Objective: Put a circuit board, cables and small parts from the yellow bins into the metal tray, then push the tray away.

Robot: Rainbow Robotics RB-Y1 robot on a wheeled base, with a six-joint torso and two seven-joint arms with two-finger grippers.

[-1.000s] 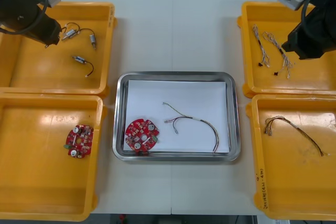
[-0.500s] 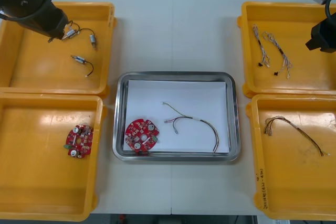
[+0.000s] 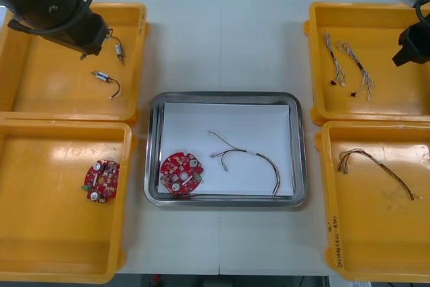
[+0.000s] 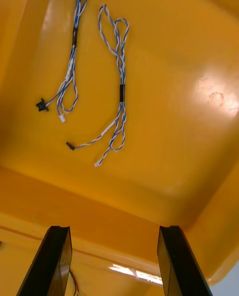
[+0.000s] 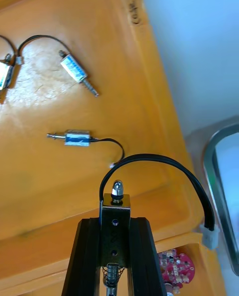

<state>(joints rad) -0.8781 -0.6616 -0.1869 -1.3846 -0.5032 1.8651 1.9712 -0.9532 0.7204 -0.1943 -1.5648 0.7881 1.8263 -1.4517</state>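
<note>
The left gripper (image 5: 114,223) has its fingers (image 5: 89,256) closed on a small metal part (image 5: 115,207). The part stands upright between the fingers, with its rounded tip above the fingertips. A black lead (image 5: 149,159) arcs from the held part to a white connector (image 5: 211,236). The gripper hangs above the far left yellow bin (image 3: 27,85), close to the bin wall on the tray side. Loose metal parts (image 5: 77,137) with black leads lie on the floor of that bin, beyond the fingers and apart from them.

The right gripper (image 4: 113,231) has its fingers (image 4: 55,261) spread wide with nothing between them. It is over the far right yellow bin (image 3: 403,102), near the bin's outer side. Two twisted blue and white cables (image 4: 119,91) lie on the bin floor, beyond the fingers and apart from them.

The metal tray (image 3: 225,97) sits between the bins and is white inside. A red circuit board (image 3: 181,173) lies in its near left corner. A thin cable (image 3: 259,158) lies just beside the board, toward the tray's right side.

The near left yellow bin (image 3: 40,233) holds a second circuit board (image 3: 101,181). The near right yellow bin (image 3: 376,247) holds a dark cable (image 3: 379,169).
</note>
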